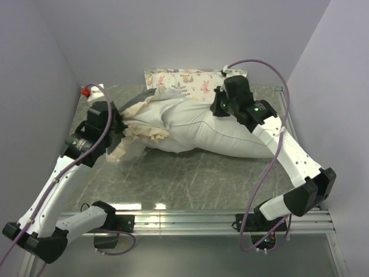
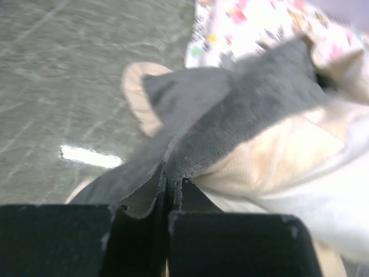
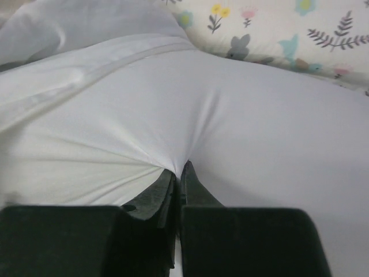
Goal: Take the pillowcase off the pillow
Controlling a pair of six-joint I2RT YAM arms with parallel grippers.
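Note:
The plain white pillow (image 1: 219, 135) lies across the middle of the table. The pillowcase (image 1: 135, 135), dark grey plush with a cream frill, is bunched at the pillow's left end. My left gripper (image 1: 118, 124) is shut on the pillowcase; in the left wrist view the grey plush (image 2: 230, 109) runs pinched between the jaws of that gripper (image 2: 171, 180), with cream lining (image 2: 277, 156) to the right. My right gripper (image 1: 219, 107) is shut on the pillow's far edge; in the right wrist view white pillow fabric (image 3: 230, 115) puckers into that gripper (image 3: 180, 167).
A small pastel animal-print pillow (image 1: 184, 81) lies against the back wall, just behind the white pillow; it also shows in the right wrist view (image 3: 271, 29) and the left wrist view (image 2: 253, 23). Purple walls close in left, right and back. A metal rail (image 1: 190, 219) runs along the near edge.

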